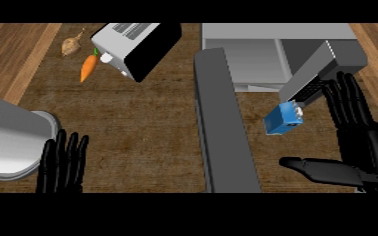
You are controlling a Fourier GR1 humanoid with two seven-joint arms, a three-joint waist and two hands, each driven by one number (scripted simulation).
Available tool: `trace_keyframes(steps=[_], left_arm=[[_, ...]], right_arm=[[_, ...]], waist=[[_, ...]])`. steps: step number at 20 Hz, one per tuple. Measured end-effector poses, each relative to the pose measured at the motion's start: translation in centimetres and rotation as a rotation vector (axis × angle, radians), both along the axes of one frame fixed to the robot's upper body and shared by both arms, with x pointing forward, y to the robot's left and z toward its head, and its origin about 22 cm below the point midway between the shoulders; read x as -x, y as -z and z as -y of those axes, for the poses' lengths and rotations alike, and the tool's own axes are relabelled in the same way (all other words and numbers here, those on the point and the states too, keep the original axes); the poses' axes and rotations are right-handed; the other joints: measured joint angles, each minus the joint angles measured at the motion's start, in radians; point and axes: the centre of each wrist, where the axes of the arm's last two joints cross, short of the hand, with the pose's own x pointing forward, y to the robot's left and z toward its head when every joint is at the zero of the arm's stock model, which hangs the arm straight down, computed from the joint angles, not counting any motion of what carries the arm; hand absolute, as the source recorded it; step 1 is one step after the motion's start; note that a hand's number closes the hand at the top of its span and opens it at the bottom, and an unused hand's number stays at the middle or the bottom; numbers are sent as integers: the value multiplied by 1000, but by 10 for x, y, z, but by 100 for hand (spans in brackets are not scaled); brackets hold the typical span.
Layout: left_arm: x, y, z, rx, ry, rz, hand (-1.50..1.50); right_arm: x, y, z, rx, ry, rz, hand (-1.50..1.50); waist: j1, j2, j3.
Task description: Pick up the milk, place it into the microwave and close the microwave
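Milk beside open door (microwave's)

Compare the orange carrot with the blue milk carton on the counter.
The slim, tapered orange carrot lies at the counter's far left beside the silver toaster; the boxy blue milk carton sits at the right, in front of the open grey microwave. No hand is near the carrot, while the black right hand is open beside the carton. Both rest on the brown wooden counter.
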Motion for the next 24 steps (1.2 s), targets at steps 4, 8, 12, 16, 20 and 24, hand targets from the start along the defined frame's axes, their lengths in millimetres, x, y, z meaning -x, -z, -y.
trace_keyframes(steps=[4,8,12,16,20,24], left_arm=[[8,-2,1,-1,-6,4,-150],[18,7,1,1,-13,12,-150],[26,14,-2,-3,-17,12,-150],[37,18,1,-2,-15,6,-150],[43,21,1,3,-13,3,-150],[45,24,2,0,-9,11,-150]], right_arm=[[-3,19,4,-19,3,-16,-150],[-9,42,0,-6,43,-34,-150],[-21,69,11,-1,103,-51,-150],[-20,94,19,15,154,-72,-150],[-20,123,28,26,181,-87,-150],[-25,148,31,42,183,-88,-150]], waist=[[0,0,0],[2,0,0],[4,1,0],[4,1,0],[4,1,0],[4,1,1]])
